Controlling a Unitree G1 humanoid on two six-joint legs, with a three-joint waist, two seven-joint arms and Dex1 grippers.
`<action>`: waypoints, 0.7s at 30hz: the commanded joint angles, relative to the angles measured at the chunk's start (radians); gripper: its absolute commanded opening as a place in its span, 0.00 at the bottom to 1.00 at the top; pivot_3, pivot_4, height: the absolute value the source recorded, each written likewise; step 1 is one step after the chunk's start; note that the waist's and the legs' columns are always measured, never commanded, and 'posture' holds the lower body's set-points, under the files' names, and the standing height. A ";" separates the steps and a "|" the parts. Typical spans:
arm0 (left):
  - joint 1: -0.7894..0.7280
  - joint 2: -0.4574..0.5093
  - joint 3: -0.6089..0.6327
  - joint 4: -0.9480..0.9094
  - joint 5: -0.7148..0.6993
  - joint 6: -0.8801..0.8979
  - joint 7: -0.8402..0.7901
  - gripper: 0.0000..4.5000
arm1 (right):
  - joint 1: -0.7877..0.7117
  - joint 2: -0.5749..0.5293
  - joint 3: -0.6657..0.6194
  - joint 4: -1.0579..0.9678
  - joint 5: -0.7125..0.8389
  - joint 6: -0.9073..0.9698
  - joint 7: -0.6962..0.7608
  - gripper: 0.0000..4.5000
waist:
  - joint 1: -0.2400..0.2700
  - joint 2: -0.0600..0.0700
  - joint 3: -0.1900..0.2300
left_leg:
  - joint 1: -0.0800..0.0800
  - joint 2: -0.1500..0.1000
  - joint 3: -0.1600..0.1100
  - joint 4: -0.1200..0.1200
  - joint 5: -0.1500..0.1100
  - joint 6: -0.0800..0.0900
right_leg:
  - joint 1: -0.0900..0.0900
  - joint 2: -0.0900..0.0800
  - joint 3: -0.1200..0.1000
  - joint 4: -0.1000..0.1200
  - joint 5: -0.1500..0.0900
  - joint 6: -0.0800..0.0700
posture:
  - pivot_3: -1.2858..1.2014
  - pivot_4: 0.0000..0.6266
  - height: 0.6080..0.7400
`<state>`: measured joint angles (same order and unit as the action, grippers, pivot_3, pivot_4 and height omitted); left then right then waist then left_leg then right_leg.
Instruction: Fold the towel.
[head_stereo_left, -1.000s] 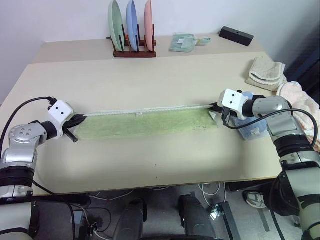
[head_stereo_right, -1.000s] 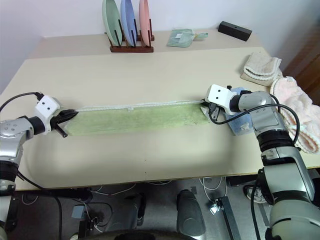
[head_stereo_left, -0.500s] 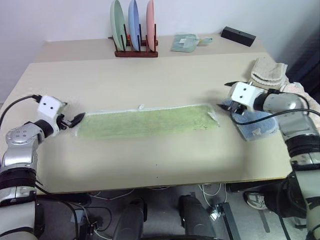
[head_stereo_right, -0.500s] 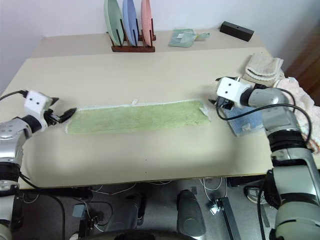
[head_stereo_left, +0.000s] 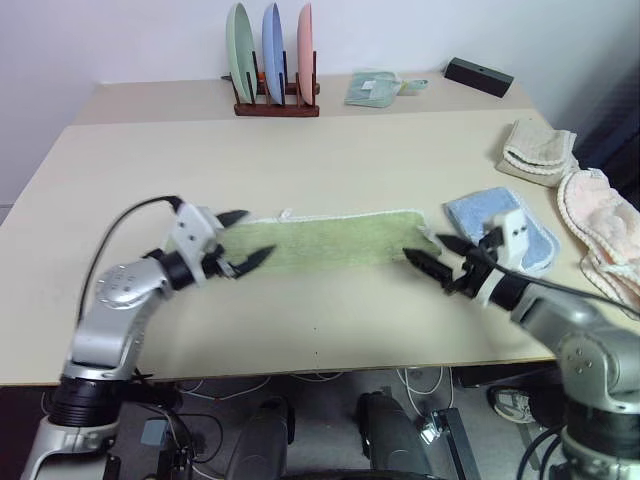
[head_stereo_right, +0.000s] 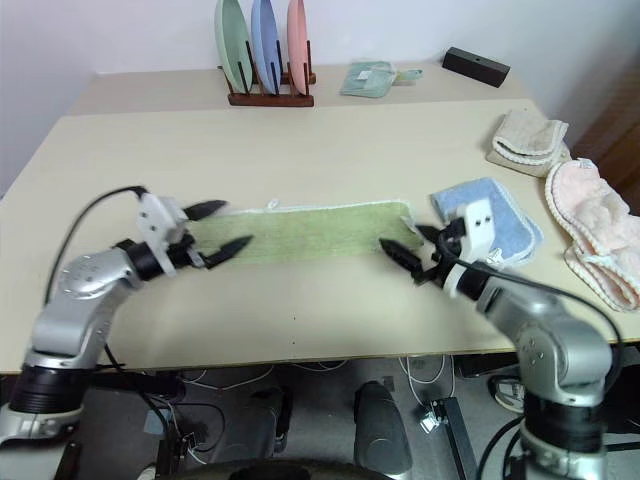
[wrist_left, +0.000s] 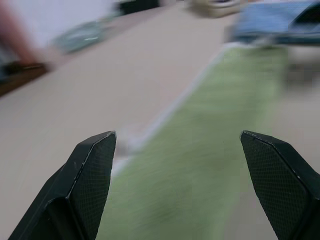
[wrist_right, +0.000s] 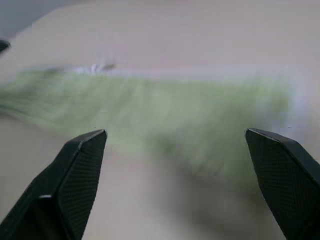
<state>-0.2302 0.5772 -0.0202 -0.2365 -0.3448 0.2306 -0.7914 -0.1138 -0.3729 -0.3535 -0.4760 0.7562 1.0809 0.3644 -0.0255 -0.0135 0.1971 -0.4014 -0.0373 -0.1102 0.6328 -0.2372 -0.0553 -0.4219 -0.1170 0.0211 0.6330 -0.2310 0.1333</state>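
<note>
The towel (head_stereo_left: 325, 241) lies as a long flat strip on the bench (head_stereo_left: 330, 150), free between wide-open, empty jaws of the left gripper (head_stereo_left: 243, 242) and right gripper (head_stereo_left: 432, 255), one at each end, probably poised to regrasp for another fold.

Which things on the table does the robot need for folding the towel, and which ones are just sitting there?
Needed for the job:
- green towel, lying flat in a long strip
- left gripper, open, over the towel's end
- right gripper, open, at the other end

Just lying about:
- blue towel
- beige towel
- pink towel
- plate rack
- black box
</note>
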 joint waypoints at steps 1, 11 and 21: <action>0.011 -0.001 -0.042 -0.056 0.023 -0.029 -0.028 0.90 | -0.010 0.067 -0.071 -0.051 0.074 0.082 -0.144 1.00 | 0.001 0.000 0.000 | 0.000 0.000 0.000 0.000 0.000 0.000 | 0.000 0.000 0.000 0.000 0.000 0.000 | 0.52 0.24 1.00; 0.016 -0.021 -0.080 -0.081 0.030 -0.043 -0.049 0.90 | -0.212 0.275 -0.247 0.197 0.160 0.100 -0.467 1.00 | 0.006 0.001 -0.001 | 0.001 0.000 0.000 -0.001 0.000 0.000 | 0.000 0.000 0.000 -0.001 0.000 0.000 | 0.52 0.24 1.00; 0.013 -0.032 -0.073 -0.137 0.040 0.002 -0.003 0.90 | -0.299 0.281 -0.280 0.331 0.189 0.037 -0.575 0.34 | 0.005 0.001 -0.001 | 0.007 0.000 0.001 -0.002 0.000 0.001 | 0.008 0.000 0.000 -0.002 0.000 0.000 | 0.52 0.24 1.00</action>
<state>-0.2099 0.5466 -0.1038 -0.3308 -0.3031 0.2272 -0.8044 -0.4062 -0.0823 -0.6288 -0.1337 0.9267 1.1279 -0.2010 -0.0207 -0.0124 0.1959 -0.3933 -0.0372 -0.1097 0.6305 -0.2375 -0.0546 -0.4140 -0.1166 0.0212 0.6306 -0.2313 0.1333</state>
